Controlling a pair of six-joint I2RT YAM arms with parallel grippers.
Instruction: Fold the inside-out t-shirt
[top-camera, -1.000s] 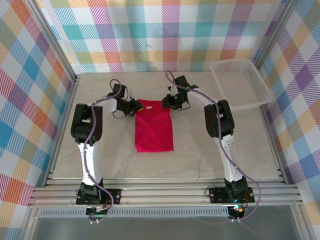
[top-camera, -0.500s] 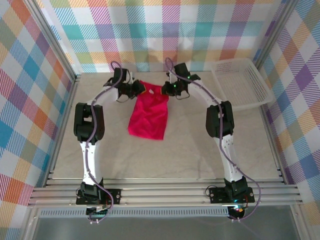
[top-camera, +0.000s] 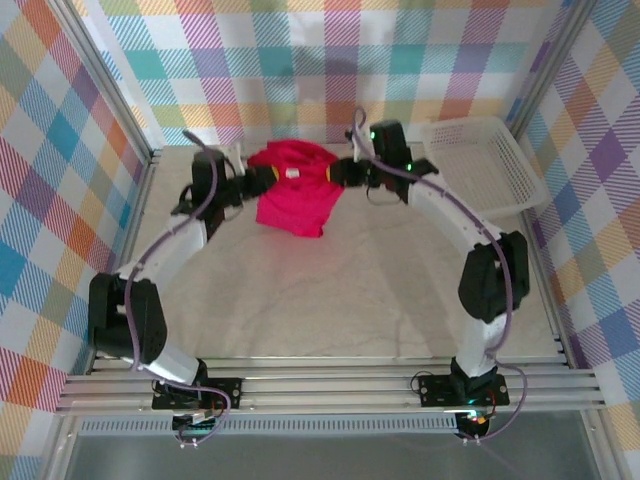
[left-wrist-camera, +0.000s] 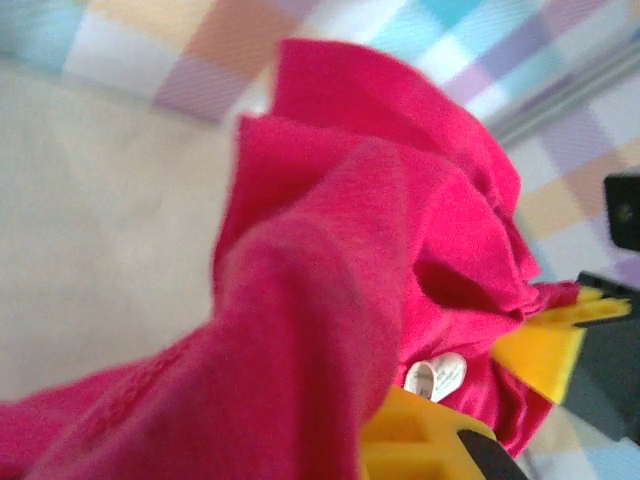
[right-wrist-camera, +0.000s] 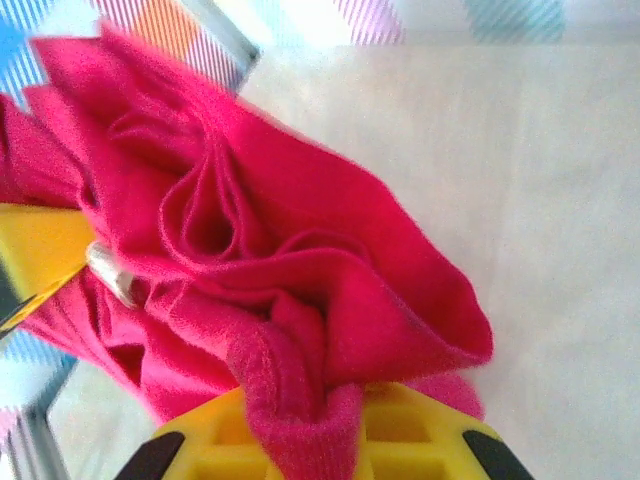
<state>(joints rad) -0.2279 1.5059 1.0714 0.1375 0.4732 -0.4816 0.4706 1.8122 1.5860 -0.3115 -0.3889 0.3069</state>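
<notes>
The inside-out t-shirt (top-camera: 293, 190) is a crimson bundle lifted at the back of the table, its lower part hanging in the air. My left gripper (top-camera: 262, 176) is shut on its left upper edge and my right gripper (top-camera: 341, 172) is shut on its right upper edge. In the left wrist view the t-shirt (left-wrist-camera: 370, 230) drapes over my yellow fingers (left-wrist-camera: 425, 440), with the small white tag (left-wrist-camera: 436, 375) beside them. In the right wrist view a thick fold of the t-shirt (right-wrist-camera: 280, 250) is pinched between my yellow fingers (right-wrist-camera: 410, 440).
A white mesh basket (top-camera: 482, 165) stands at the back right, close to the right arm. Checked walls and metal frame posts close the back and sides. Bare marbled table (top-camera: 330, 300) stretches in front of the shirt.
Both grippers shut on the shirt's top corners and raised it toward the back. The shirt went from lying flat to a hanging, bunched bundle. Both arms stretched further out.
</notes>
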